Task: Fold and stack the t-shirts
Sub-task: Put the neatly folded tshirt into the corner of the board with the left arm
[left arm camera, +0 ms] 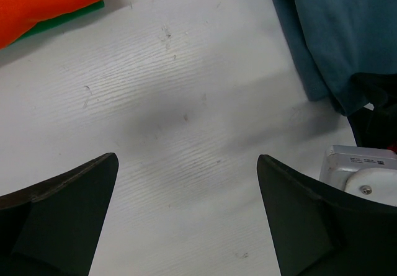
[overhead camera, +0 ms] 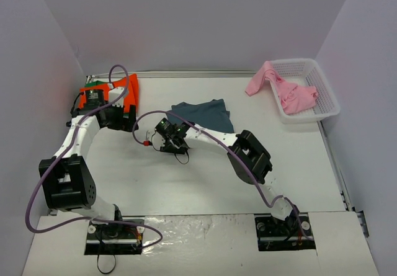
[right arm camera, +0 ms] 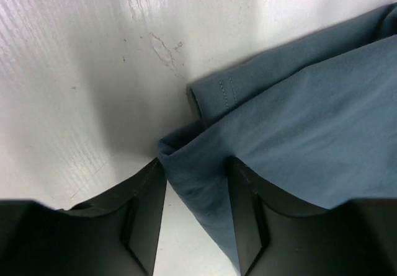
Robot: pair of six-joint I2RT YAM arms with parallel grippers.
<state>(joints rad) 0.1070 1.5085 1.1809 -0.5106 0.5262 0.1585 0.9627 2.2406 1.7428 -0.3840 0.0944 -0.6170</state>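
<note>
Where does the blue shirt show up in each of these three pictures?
Top view: blue shirt lies mid-table, toward the back.
Left wrist view: shirt fills the top right corner.
Right wrist view: shirt covers the right side, its edge inside the right gripper.
Shared landmark: the white table.

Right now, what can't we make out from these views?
- Green cloth t-shirt: just a sliver in left wrist view, rest under the bright orange-red t-shirt.
- Right gripper: dark slate-blue t-shirt fold sits between its fingers in right wrist view; pinched or not, unclear.
- Light pink t-shirt: bunched over white plastic lattice basket's rim; top view only, too small to read folds.
</note>
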